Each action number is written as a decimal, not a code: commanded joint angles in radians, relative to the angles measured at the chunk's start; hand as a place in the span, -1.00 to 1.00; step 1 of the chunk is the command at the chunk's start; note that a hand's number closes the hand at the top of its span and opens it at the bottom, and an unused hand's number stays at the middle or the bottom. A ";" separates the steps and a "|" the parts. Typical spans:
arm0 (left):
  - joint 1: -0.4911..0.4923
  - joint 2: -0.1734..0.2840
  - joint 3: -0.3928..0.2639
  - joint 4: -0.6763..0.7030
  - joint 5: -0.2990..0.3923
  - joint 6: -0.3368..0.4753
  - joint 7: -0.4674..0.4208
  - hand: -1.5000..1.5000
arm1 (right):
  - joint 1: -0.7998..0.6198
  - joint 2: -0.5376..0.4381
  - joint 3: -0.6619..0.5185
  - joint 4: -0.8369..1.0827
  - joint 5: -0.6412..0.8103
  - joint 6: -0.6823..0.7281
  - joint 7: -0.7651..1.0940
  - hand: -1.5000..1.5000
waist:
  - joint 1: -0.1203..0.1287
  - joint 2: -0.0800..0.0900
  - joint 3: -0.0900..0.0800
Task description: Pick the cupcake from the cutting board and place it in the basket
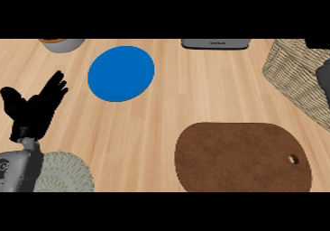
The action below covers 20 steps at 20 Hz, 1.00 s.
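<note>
The brown cutting board [241,158] lies at the lower right with nothing on its top. No cupcake shows anywhere. The wicker basket [294,76] stands at the right edge. My right forearm [327,79] crosses over the basket. Only a black bit of my right hand [319,43] shows at the top right corner, above the basket's far side, and whatever it may hold is hidden. My left hand [34,108] rests open at the left, fingers straight and pointing up, holding nothing.
A blue plate [121,73] lies at the upper middle left. A grey pot [61,44] stands at the top left and a grey appliance [215,43] at the top middle. A round woven mat [64,173] sits at the lower left beside my left forearm.
</note>
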 commanded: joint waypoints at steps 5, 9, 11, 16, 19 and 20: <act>0.068 -0.049 -0.038 -0.035 -0.044 0.036 -0.035 0.00 | -0.007 -0.046 -0.078 -0.046 -0.128 -0.071 -0.123 -1.00 | -0.005 -0.004 0.000; 0.061 -0.026 -0.009 -0.048 -0.009 0.017 0.005 0.00 | -0.002 -0.025 -0.127 -0.168 -0.169 -0.182 -0.087 -1.00 | -0.018 -0.014 -0.001; 0.042 -0.011 0.012 -0.010 0.001 0.005 -0.018 0.00 | 0.070 -0.029 -0.185 -0.238 -0.242 -0.224 -0.128 -1.00 | -0.036 -0.014 0.000; 0.063 -0.003 0.029 -0.037 0.002 0.024 0.022 0.00 | 0.326 -0.006 -0.200 -0.558 -0.393 -0.049 -0.155 -1.00 | -0.072 -0.026 -0.001; 0.075 -0.003 0.029 -0.048 -0.016 0.045 0.028 0.00 | 0.460 -0.014 -0.237 -0.719 -0.503 0.063 -0.138 -1.00 | -0.087 -0.029 -0.001; 0.115 0.020 0.051 -0.039 0.002 0.009 -0.019 0.00 | 0.519 -0.013 -0.220 -0.773 -0.493 0.116 -0.112 -1.00 | -0.092 -0.032 -0.003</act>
